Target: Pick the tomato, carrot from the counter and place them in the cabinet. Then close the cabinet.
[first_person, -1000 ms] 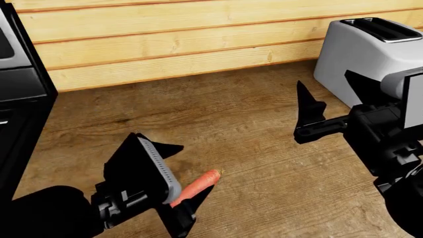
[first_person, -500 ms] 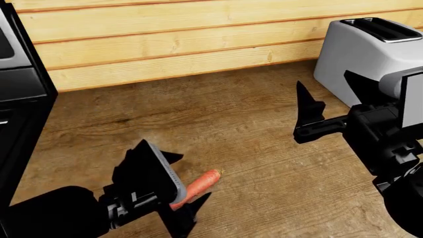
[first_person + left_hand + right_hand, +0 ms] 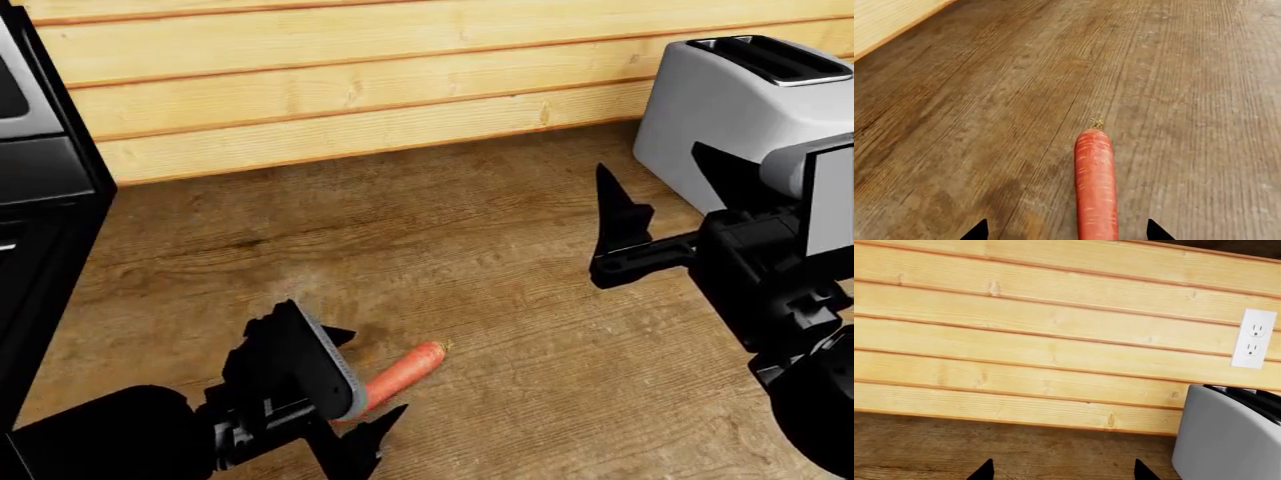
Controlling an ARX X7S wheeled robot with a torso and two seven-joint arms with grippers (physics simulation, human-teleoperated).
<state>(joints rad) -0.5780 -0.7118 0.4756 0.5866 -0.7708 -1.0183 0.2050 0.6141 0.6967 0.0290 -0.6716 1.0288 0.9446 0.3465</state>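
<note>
Carrot (image 3: 404, 371) and left gripper (image 3: 350, 400) were the pair that mattered. On the left of the head view the left gripper sat low over the counter (image 3: 454, 230), its jaws spread apart and holding nothing, one ribbed pad on the near side of the carrot and the other dark fingertip just beyond it. The carrot lay flat on the wood, its long axis running away from the gripper and slanting toward the right, with the stem end farthest out.

From the left wrist camera the carrot (image 3: 1095, 185) ran straight out between the two fingertips (image 3: 977, 231), nearly centred in the gap but not touching either one, its near end passing out of view between them. So the jaws straddled it across its width, which looked like the right line for a pinch; a small drop and a squeeze seemed all that was needed.

Further right, the right gripper (image 3: 617, 235) hung well apart from the carrot, raised near the toaster (image 3: 727, 110), jaws released and empty. The left arm was plainly the nearer one. No tomato or cabinet showed in any view.
</note>
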